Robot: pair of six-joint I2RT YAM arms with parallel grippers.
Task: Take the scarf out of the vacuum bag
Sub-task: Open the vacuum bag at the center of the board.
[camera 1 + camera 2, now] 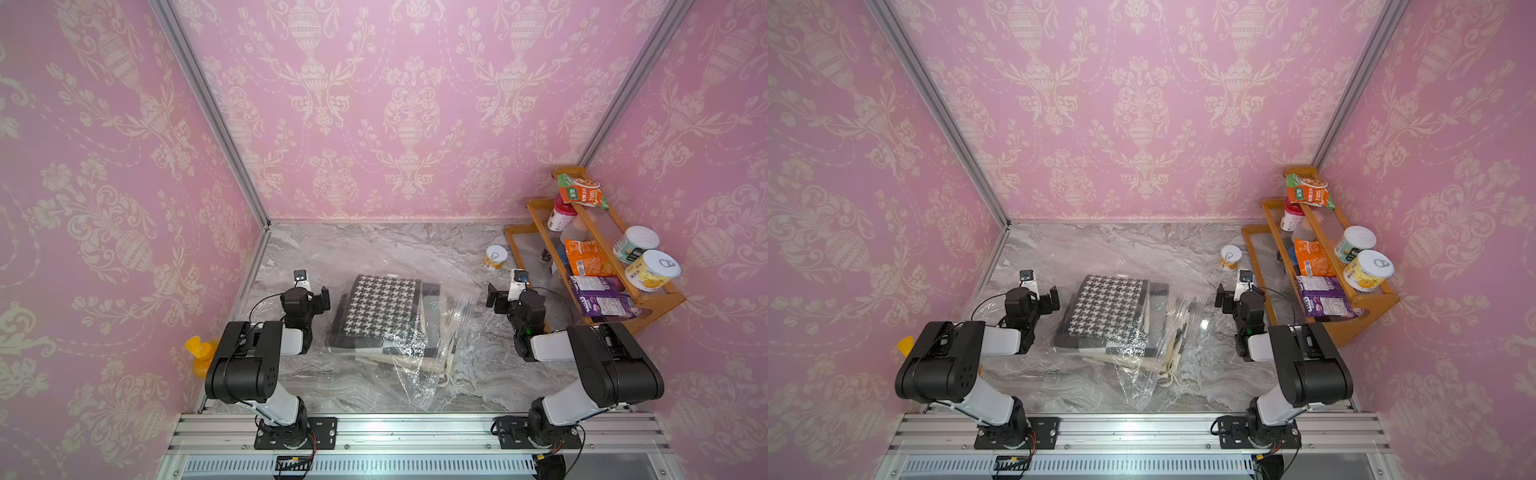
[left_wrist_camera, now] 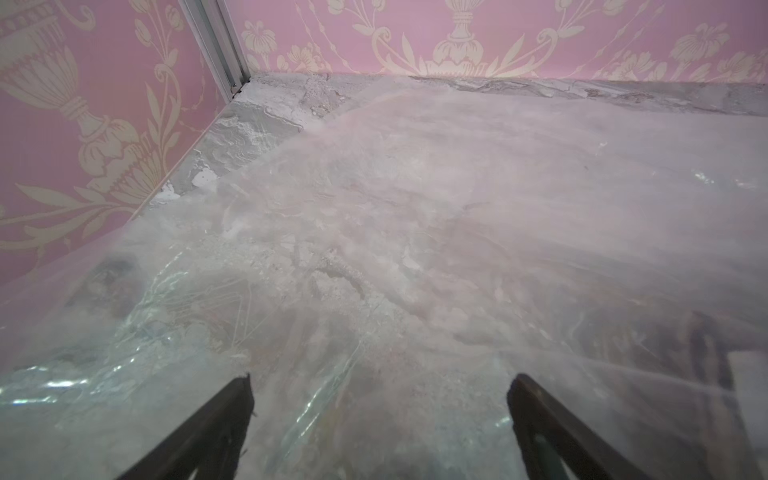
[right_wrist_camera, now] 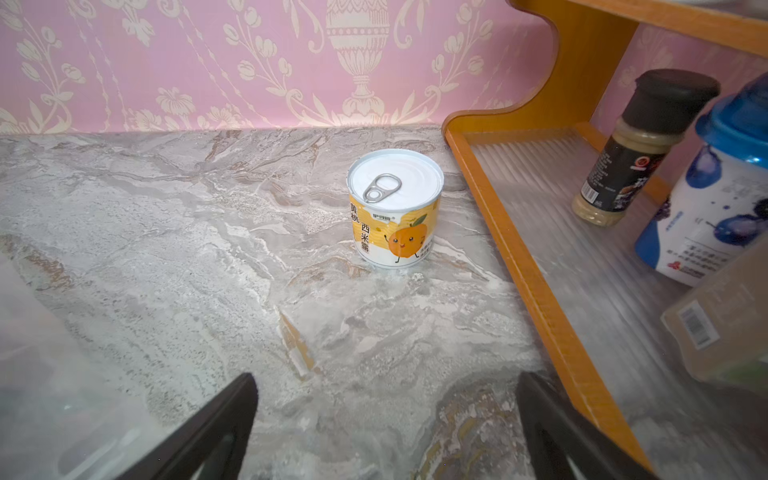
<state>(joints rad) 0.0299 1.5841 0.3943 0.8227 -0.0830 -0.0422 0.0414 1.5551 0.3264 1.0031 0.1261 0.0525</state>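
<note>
Holding two arms folded low, left gripper and right gripper spread wide, grasping nothing. Flanking one large crinkly transparent plastic vacuum bag lying mid-table, enclosing one folded black-and-white houndstooth fabric scarf.

Grey marbled tabletop: vacuum bag lying under the left gripper, reaching toward the right gripper; upright can ahead of the latter, wooden rack at its outer side.

Groceries against pink wallpaper
A peach can stands on the marble table just beside a wooden rack holding snack packets, two cans and a spice bottle; a yellow toy sits by the left wall.
</note>
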